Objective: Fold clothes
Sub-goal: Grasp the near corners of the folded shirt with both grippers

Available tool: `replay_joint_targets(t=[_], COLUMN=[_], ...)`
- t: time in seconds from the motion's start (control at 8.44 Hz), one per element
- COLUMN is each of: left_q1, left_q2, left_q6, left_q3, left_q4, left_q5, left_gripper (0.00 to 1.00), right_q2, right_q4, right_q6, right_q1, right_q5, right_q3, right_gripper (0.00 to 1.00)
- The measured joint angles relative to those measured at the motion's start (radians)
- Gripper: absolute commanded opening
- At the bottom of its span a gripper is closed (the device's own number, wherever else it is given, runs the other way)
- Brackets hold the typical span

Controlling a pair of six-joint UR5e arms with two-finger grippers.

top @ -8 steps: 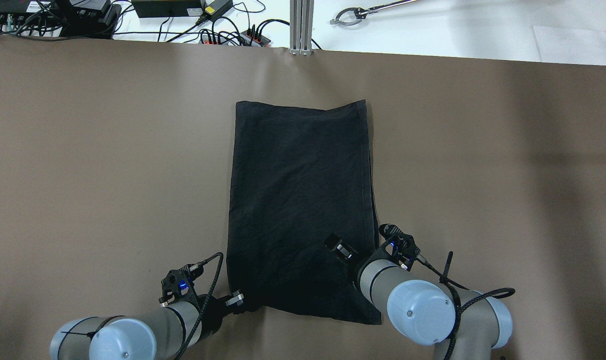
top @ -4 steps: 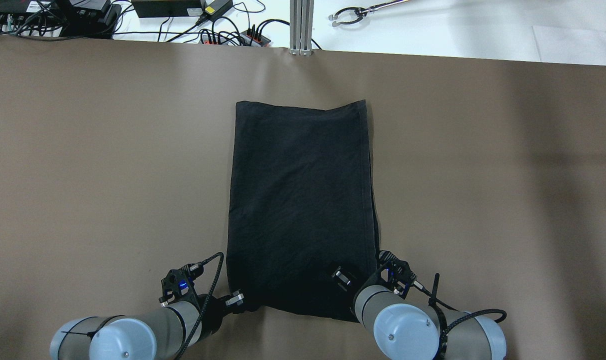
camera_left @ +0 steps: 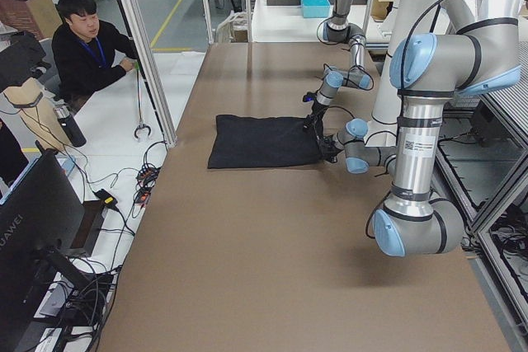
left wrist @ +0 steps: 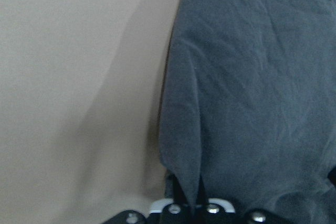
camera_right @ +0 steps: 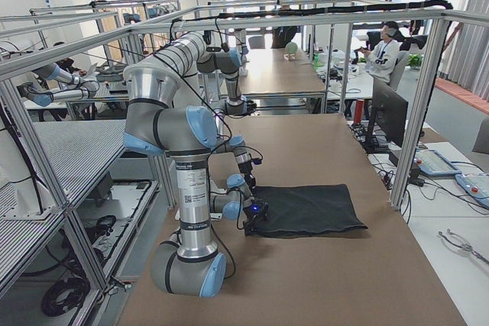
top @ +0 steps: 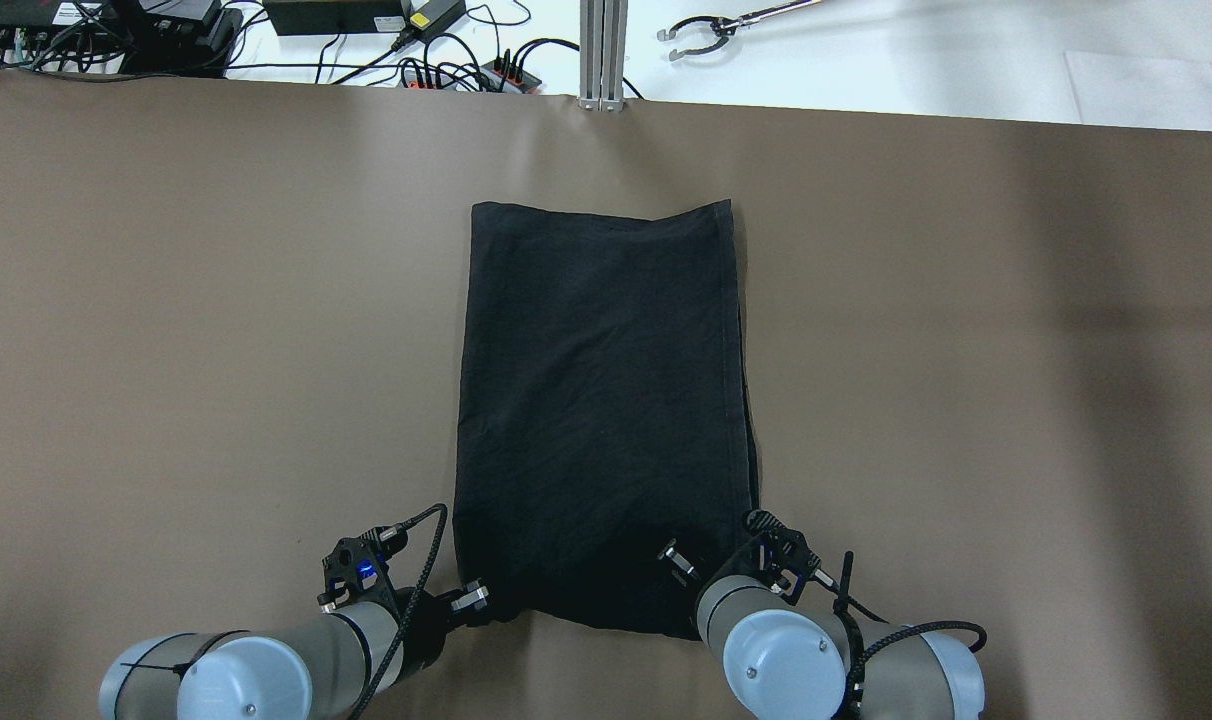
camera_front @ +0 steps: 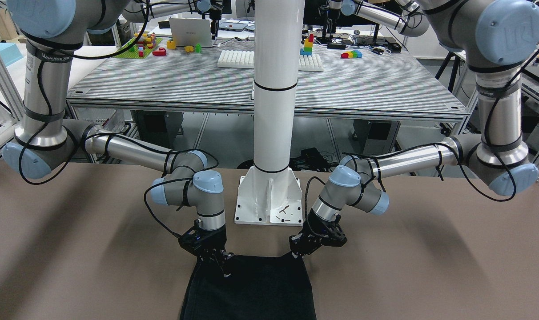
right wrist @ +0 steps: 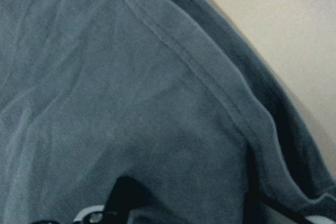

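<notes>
The black garment (top: pixel 601 400) lies folded into a long rectangle on the brown table (top: pixel 216 300); it also shows in the front view (camera_front: pixel 251 293). My left gripper (top: pixel 476 600) is at its near left corner. In the left wrist view it (left wrist: pixel 191 203) is shut on a raised pinch of the garment (left wrist: pixel 252 87). My right gripper (top: pixel 681 562) is low over the near right corner. In the right wrist view its fingers (right wrist: pixel 94 214) stand wide apart across the hemmed edge (right wrist: pixel 210 72), so it is open.
Beyond the far table edge are an aluminium post (top: pixel 603 50), cables with a power strip (top: pixel 466 75) and a grabber tool (top: pixel 706 30). The white column base (camera_front: pixel 269 200) stands between the arms. A seated operator (camera_left: pixel 87 51) is at the far side.
My right gripper has moved down over the garment's near right corner. My left gripper and the garment have not moved.
</notes>
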Motion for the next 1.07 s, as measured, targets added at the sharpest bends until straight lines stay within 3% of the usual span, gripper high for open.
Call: replay_joint_targets(t=[0.24, 0.36, 0.59, 1.07], left_q1=[-0.001, -0.001, -0.002, -0.009], left_q2=[0.004, 0.007, 0.007, 0.032], left_q6=[0.0, 0.0, 0.0, 0.004], left_q3=[-0.001, -0.002, -0.006, -0.073], left_q4=[0.0, -0.001, -0.001, 0.001], left_q5=[0.005, 0.006, 0.006, 0.002], left_gripper=[0.0, 0.0, 0.0, 0.0], right_q2=[0.016, 0.021, 0.021, 0.015], right_q4=[0.002, 0.004, 0.004, -0.003], right_q6=[0.044, 0.063, 0.093, 0.102], right_q1=[0.006, 0.007, 0.005, 0.001], right_q5=[0.0, -0.001, -0.02, -0.04], right_q3=[0.0, 0.001, 0.006, 0.068], right_gripper=[0.29, 0.28, 0.0, 0.0])
